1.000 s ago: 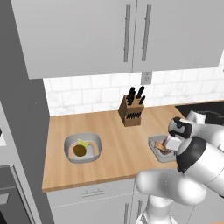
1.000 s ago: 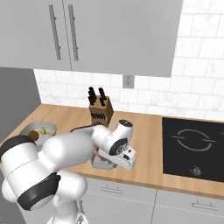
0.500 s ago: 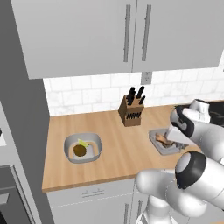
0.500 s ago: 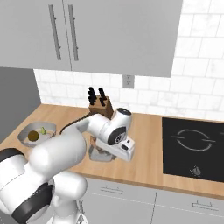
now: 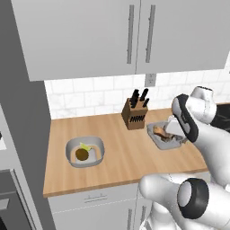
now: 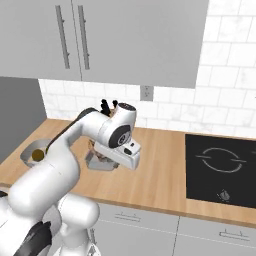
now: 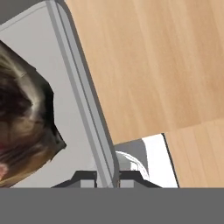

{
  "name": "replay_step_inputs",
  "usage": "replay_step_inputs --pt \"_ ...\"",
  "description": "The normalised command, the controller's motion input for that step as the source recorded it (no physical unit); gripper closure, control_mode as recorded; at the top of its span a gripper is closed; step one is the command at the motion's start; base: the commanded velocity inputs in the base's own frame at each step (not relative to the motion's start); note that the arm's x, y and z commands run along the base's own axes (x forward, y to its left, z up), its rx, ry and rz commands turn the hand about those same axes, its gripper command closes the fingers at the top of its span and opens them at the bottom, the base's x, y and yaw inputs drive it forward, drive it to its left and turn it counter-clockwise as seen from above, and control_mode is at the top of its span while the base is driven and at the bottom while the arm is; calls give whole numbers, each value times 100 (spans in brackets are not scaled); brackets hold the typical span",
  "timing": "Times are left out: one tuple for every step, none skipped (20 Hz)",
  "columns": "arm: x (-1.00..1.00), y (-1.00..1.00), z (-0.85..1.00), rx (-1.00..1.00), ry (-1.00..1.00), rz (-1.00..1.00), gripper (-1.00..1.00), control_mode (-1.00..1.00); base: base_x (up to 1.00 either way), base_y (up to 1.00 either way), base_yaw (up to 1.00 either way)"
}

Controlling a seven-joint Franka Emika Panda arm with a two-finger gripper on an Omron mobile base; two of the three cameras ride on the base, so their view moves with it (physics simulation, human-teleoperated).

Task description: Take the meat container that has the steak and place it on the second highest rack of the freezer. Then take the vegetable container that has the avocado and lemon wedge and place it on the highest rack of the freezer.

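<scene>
The meat container (image 5: 155,137) is a shallow grey tray holding the reddish-brown steak (image 5: 162,131), just right of the knife block. My gripper (image 7: 107,178) is shut on the tray's rim (image 7: 83,96), with one fingertip on each side of the rim. The steak (image 7: 22,113) lies inside, left of that rim. In the right base view the hand covers part of the meat container (image 6: 100,164). The vegetable container (image 5: 72,149) sits on the counter to the left with the avocado (image 5: 81,154) and the lemon wedge (image 5: 85,146) in it. The freezer and its racks are out of view.
A knife block (image 5: 134,114) stands by the tiled wall. A black cooktop (image 6: 220,167) is set into the wooden counter (image 5: 121,157) at the right. Wall cabinets (image 5: 130,36) hang overhead. A tall grey cabinet (image 5: 22,134) closes off the counter's left end.
The arm has swung and the hand has risen a little. The meat container has moved up and slightly towards the wall with it. The vegetable container has stayed put.
</scene>
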Motion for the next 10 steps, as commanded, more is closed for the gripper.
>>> replay_step_inputs --pt "-39 49 61 2 0 0 100 -100 0 0 0" --pt "-50 49 54 1 0 0 100 -100 0 0 0" --pt "-59 51 51 1 0 0 100 -100 0 0 0" --pt "-64 46 51 2 0 0 100 -100 0 0 0" --pt "-72 47 48 2 0 0 100 -100 0 0 0" --pt "-75 47 46 2 0 0 100 -100 0 0 0" --pt "-80 44 45 2 -1 0 100 -100 0 0 0" --pt "-85 40 46 1 -2 0 100 -100 0 0 0" --pt "-92 36 46 1 -3 0 100 -100 0 0 0" --pt "-94 36 46 0 -3 0 100 -100 0 0 0"
